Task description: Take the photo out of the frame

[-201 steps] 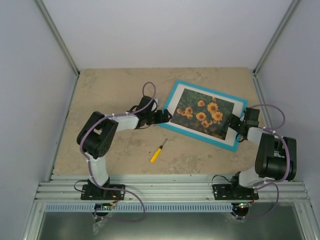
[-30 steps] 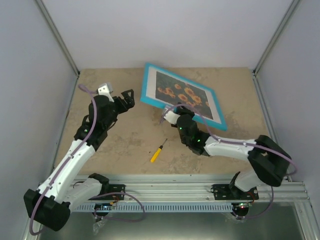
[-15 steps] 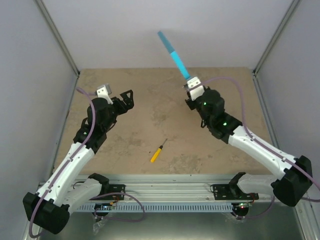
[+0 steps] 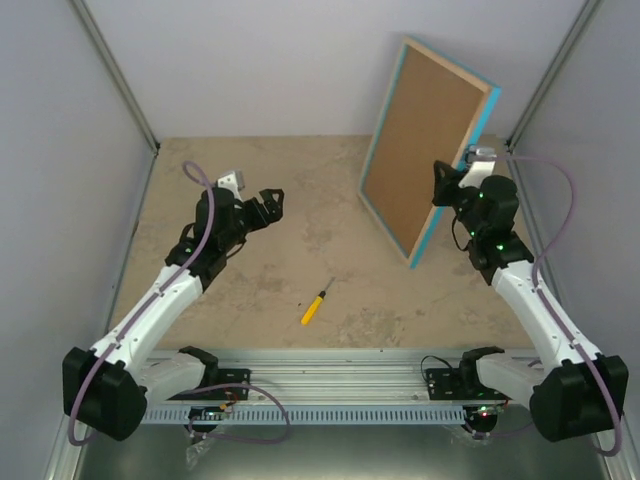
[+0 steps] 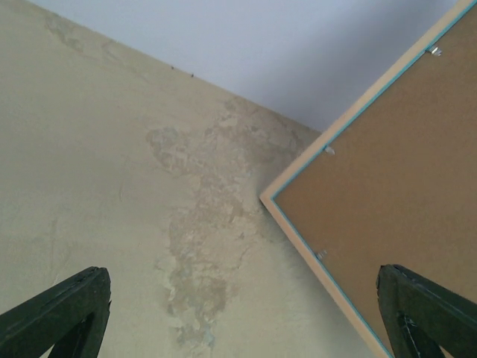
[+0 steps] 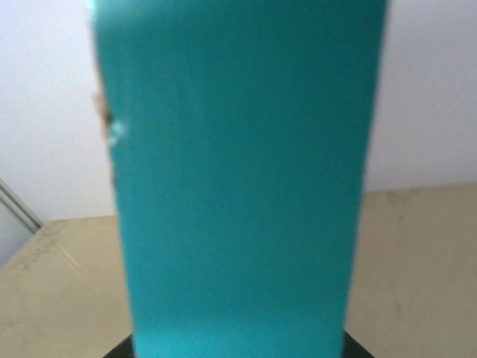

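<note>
The turquoise frame point(image 4: 482, 120) stands tilted up off the table at the back right, its brown backing board point(image 4: 425, 140) turned toward the camera and the left arm. My right gripper point(image 4: 447, 187) is shut on the frame's right edge, and that edge point(image 6: 238, 186) fills the right wrist view. The photo is hidden behind the backing board. My left gripper point(image 4: 272, 200) hovers open and empty over the table left of the frame. In the left wrist view the frame's pale rim point(image 5: 298, 224) and the board point(image 5: 395, 171) lie ahead on the right, past the spread fingers point(image 5: 74, 306).
A yellow-handled screwdriver point(image 4: 316, 302) lies on the table near the front middle. Small metal tabs point(image 5: 329, 150) hold the backing board in the rim. Grey walls point(image 4: 300, 60) close in the table at the back and sides.
The right arm swung right and turned the raised frame from edge-on to show its brown back. The left gripper shifted slightly right, staying open.
</note>
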